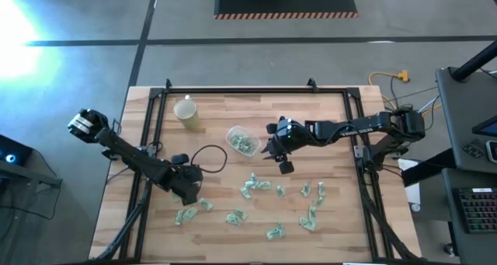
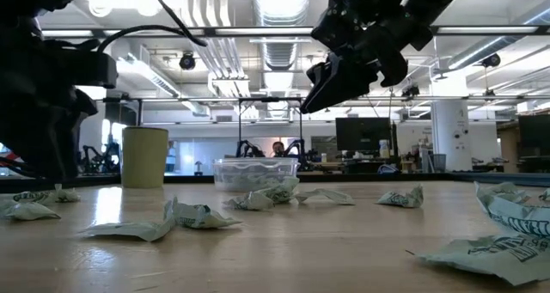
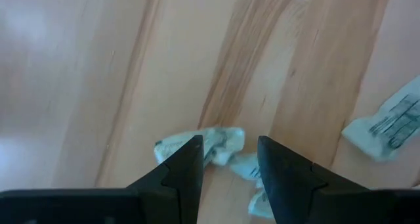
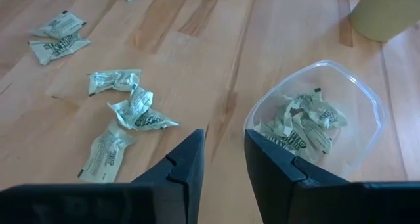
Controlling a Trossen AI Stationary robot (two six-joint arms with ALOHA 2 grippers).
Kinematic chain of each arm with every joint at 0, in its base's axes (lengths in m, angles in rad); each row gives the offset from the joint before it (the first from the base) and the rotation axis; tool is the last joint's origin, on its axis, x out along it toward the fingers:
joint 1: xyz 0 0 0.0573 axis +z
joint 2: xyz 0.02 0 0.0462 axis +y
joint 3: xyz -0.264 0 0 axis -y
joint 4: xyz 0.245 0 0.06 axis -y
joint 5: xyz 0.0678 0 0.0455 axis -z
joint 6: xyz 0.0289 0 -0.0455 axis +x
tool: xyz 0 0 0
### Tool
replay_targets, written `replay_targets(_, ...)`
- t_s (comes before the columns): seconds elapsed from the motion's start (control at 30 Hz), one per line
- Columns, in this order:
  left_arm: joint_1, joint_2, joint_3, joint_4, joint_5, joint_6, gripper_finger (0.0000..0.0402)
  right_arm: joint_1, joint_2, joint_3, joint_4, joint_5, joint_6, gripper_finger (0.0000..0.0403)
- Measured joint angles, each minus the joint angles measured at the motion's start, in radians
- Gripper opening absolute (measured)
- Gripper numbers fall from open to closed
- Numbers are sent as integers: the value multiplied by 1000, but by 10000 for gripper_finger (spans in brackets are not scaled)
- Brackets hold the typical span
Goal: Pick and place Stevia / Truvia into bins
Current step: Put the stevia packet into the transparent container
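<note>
A light wooden slatted table, framed by black rails, stands on a grey floor; the low view looks across it into a workshop with ceiling ducts and monitors. A small clear plastic tub with a roundish rim sits near the table's centre, partly filled with crumpled pale green-and-white paper sweetener sachets. A pale yellow opaque cup stands apart from the tub, toward the far left of the table.

Many more sachets lie scattered over the near half of the table, singly and in small clusters.

The right gripper hovers above the table just beside the tub, on the side nearer the loose sachets; its two dark fingers are parted by a narrow gap with nothing between them. In the low view it hangs well clear of the surface.

The left gripper is low over the near left part of the table, its dark fingers spread apart and empty, directly above a pair of crumpled sachets.
</note>
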Motion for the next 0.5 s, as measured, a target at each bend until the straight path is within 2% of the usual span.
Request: replay_targets(0.5,-9,0,-64,16,6,-26,127,0,0,0,0,0,7,93)
